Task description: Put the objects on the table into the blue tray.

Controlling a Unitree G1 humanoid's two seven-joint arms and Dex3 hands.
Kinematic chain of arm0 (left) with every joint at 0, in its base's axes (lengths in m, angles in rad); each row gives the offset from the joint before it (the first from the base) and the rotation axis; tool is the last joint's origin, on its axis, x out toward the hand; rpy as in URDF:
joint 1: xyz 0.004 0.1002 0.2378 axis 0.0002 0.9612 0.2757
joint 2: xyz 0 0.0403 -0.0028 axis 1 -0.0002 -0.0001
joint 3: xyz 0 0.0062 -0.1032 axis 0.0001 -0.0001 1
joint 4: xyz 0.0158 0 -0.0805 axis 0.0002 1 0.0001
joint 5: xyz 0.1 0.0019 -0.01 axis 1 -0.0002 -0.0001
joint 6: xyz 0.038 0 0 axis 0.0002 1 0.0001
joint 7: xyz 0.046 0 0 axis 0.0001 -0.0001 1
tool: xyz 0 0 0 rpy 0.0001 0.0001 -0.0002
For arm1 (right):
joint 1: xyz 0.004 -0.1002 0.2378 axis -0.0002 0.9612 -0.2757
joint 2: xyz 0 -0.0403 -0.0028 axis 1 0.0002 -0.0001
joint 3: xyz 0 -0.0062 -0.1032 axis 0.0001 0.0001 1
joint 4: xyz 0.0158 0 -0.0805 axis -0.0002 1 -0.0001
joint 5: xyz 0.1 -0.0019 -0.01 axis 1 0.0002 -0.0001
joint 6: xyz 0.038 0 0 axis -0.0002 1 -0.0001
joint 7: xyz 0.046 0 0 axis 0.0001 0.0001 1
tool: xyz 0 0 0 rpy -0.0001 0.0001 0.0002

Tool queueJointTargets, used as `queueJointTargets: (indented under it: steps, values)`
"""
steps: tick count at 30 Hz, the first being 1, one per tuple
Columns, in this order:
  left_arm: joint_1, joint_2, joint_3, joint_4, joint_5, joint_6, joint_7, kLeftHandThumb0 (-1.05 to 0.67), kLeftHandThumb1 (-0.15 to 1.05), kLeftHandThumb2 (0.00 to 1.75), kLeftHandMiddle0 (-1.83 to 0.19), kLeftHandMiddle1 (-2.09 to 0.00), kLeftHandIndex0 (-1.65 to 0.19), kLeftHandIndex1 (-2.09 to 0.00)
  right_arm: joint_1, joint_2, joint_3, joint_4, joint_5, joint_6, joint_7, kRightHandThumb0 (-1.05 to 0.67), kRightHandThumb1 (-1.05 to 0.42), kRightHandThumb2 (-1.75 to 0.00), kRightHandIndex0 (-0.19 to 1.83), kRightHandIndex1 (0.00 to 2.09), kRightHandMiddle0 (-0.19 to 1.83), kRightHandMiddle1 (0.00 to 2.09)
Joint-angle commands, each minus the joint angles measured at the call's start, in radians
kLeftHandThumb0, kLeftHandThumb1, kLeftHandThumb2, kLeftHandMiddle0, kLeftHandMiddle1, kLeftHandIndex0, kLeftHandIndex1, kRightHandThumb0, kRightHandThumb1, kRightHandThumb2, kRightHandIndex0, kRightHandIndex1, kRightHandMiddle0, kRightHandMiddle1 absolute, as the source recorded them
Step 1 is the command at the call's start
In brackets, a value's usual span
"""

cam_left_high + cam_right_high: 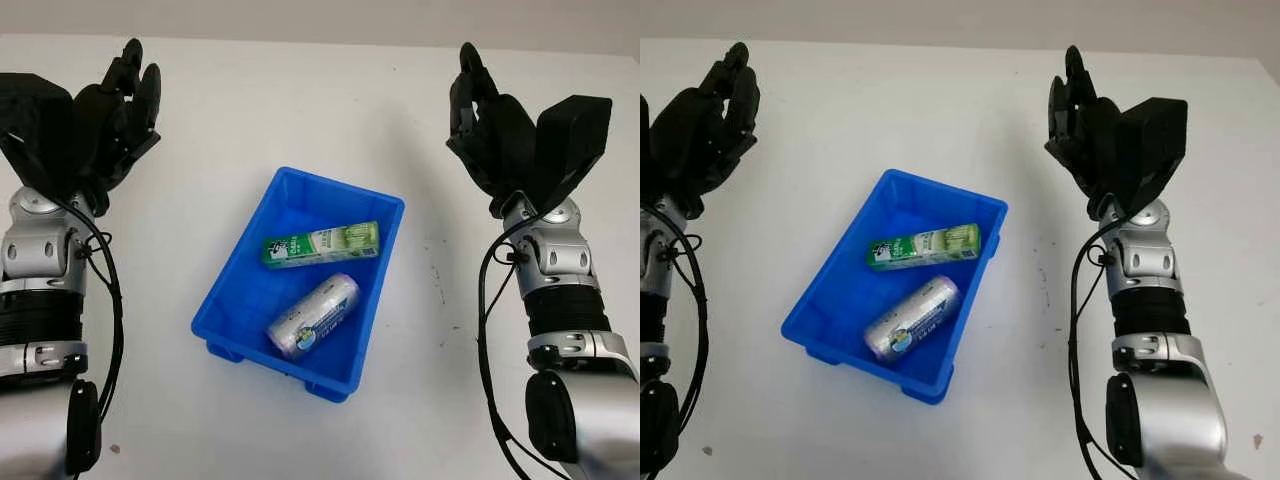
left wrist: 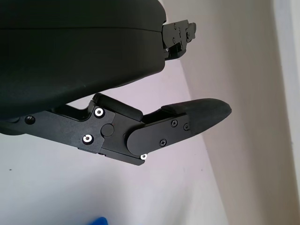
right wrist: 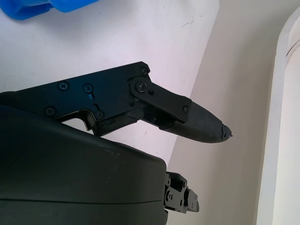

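Note:
The blue tray [image 1: 232, 290] sits in the middle of the white table. Inside it lie a green and white carton [image 1: 320, 244] toward the far side and a silver can [image 1: 313, 315] toward the near side, both on their sides. My left hand [image 1: 125, 85] is open and raised at the far left, well away from the tray. My right hand [image 1: 472, 95] is open and raised at the far right, also apart from the tray. Neither hand holds anything.
The white table [image 1: 300, 110] runs back to a pale wall. A corner of the blue tray [image 3: 28, 7] appears in the right wrist view, and a sliver of blue [image 2: 98, 220] in the left wrist view.

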Motion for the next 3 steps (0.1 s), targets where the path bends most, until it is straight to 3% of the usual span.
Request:
queueJointTargets:
  steps: [1,3]
  values:
    - [-0.020,-0.001,-0.004,0.022,-0.006,-0.018,-0.007,-0.77,1.05,0.71,0.19,0.00,0.19,0.00,0.012,0.006,-0.002,-0.029,0.008,0.006,0.002,-0.75,-1.05,-0.83,-0.19,0.00,-0.19,0.00]
    - [-0.022,-0.005,-0.005,0.018,-0.010,-0.013,-0.005,-0.77,1.05,0.70,0.19,0.00,0.19,0.00,0.016,0.006,-0.004,-0.029,0.011,0.003,0.006,-0.75,-1.05,-0.83,-0.19,0.00,-0.19,0.00]
